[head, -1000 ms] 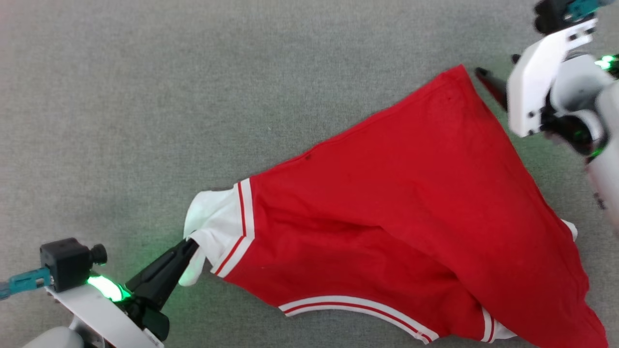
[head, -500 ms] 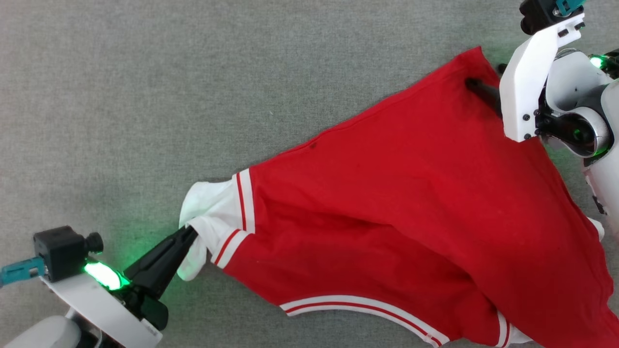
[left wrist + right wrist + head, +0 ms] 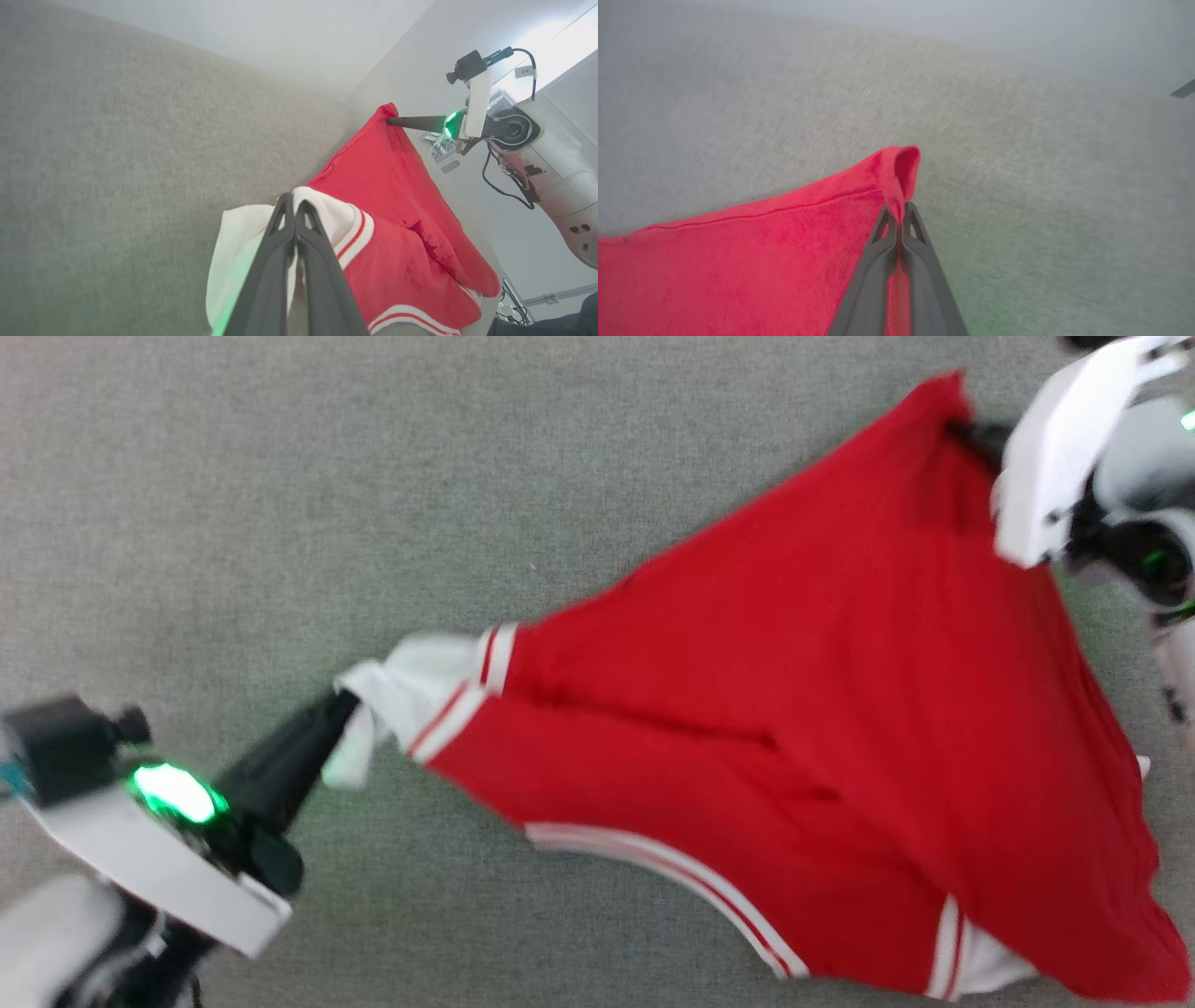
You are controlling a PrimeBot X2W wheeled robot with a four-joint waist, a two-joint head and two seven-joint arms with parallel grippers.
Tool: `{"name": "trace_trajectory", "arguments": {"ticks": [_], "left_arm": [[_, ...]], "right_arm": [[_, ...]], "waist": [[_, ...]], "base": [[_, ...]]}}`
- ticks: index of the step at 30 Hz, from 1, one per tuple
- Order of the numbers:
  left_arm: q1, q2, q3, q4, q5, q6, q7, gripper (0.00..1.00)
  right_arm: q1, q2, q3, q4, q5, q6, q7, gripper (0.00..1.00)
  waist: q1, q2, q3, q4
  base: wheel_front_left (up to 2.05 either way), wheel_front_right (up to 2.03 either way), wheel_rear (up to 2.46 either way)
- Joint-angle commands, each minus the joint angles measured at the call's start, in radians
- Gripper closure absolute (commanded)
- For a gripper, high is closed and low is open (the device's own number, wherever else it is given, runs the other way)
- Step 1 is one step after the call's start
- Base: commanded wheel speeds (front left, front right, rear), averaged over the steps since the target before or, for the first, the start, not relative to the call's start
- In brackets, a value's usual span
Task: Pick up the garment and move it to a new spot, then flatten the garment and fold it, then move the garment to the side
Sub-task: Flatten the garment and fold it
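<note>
The garment [image 3: 794,691], bright red with white sleeves and striped trim, hangs stretched between my two grippers over the grey table. My left gripper [image 3: 347,702] is shut on the white sleeve at the lower left; the left wrist view shows its fingertips [image 3: 294,205] pinched together on that sleeve [image 3: 243,242]. At the upper right, my right gripper [image 3: 962,429] is shut on a red corner of the hem. The right wrist view has that corner [image 3: 899,172] curling over the closed tips [image 3: 899,212]. The right gripper [image 3: 390,121] also appears in the left wrist view.
Grey felt-like tabletop [image 3: 280,476] spreads to the left and behind the garment. In the left wrist view the table's edge [image 3: 448,182] runs just past the garment, with the right arm's pale body [image 3: 551,172] and loose cables beyond it.
My right gripper has closed on the garment's red corner. Both grippers now pull the cloth taut, and the left one sits higher in the head view, which has shifted and blurred.
</note>
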Motion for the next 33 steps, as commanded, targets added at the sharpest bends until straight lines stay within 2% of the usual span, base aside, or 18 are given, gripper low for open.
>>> {"name": "trace_trajectory", "arguments": {"ticks": [1,5,9,13,19,23,26,30,33], "left_arm": [[-0.036,0.013,0.008,-0.008,-0.018,0.002,0.001,1.00],[-0.171,0.055,0.010,0.000,-0.078,0.002,0.005,1.00],[-0.367,0.051,0.038,0.070,-0.171,0.002,0.062,1.00],[-0.585,0.011,0.099,0.230,-0.250,0.002,0.145,1.00],[-0.930,-0.049,0.172,0.454,-0.242,0.003,0.230,1.00],[-1.092,-0.074,0.200,0.525,-0.209,0.005,0.210,1.00],[-1.133,-0.086,0.201,0.538,-0.218,0.005,0.203,1.00],[-1.048,-0.089,0.170,0.503,-0.240,0.005,0.218,1.00],[-0.924,-0.101,0.170,0.447,-0.283,0.003,0.185,1.00]], "right_arm": [[-0.021,-0.008,-0.047,0.002,-0.038,0.000,-0.032,1.00],[-0.066,0.050,-0.228,0.019,-0.167,0.000,-0.152,1.00],[-0.127,0.121,-0.400,0.014,-0.333,0.000,-0.232,1.00],[-0.191,0.220,-0.561,-0.034,-0.500,0.000,-0.294,1.00],[-0.325,0.280,-0.720,-0.142,-0.675,-0.002,-0.395,1.00],[-0.399,0.286,-0.755,-0.171,-0.721,-0.004,-0.474,1.00],[-0.416,0.286,-0.751,-0.150,-0.719,-0.004,-0.502,1.00],[-0.359,0.288,-0.751,-0.122,-0.708,-0.004,-0.510,1.00],[-0.267,0.290,-0.727,-0.120,-0.669,-0.004,-0.507,1.00]], "waist": [[0.0000,0.0000,-0.008,0.001],[0.0000,0.0000,0.003,-0.002],[0.0000,0.0000,0.031,-0.013],[0.0000,0.0000,0.066,-0.028],[0.0000,0.0000,0.099,-0.048],[0.0000,0.0000,0.092,-0.055],[0.0000,0.0000,0.078,-0.054],[0.0000,0.0000,0.064,-0.048],[0.0000,0.0000,0.050,-0.041]], "base": [[0.00,0.00,0.00],[0.00,0.00,0.00],[0.00,0.00,0.00],[0.00,0.00,0.00],[0.00,0.00,0.00],[0.00,0.00,0.00],[0.00,0.00,0.00],[0.00,0.00,0.00],[0.00,0.00,0.00]]}}
